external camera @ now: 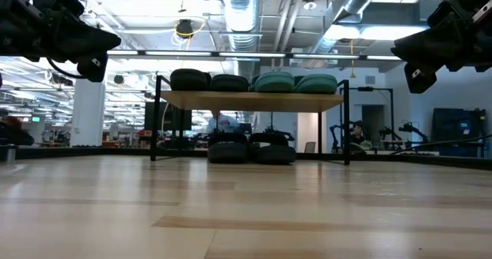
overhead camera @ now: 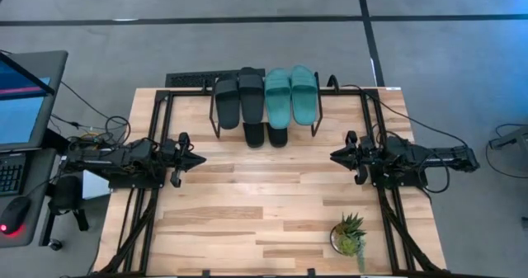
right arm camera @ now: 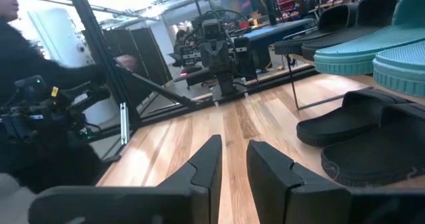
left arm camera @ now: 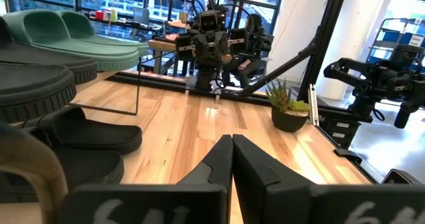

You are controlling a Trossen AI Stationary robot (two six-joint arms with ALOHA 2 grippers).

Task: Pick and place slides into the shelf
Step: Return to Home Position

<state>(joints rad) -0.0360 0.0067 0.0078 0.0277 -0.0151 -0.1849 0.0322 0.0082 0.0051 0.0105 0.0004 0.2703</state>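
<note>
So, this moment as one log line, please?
shelf top: two black slides, two teal slides; below: two black slides; left pincer: shut, table left; right pincer: open, table right

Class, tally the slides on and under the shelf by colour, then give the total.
Black slides: 4 (2 on the shelf, 2 under it)
Teal slides: 2 (both on the shelf)
Total: 6

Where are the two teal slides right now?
In the high view the teal slides lie side by side on the right half of the shelf top, beside two black slides.
</note>
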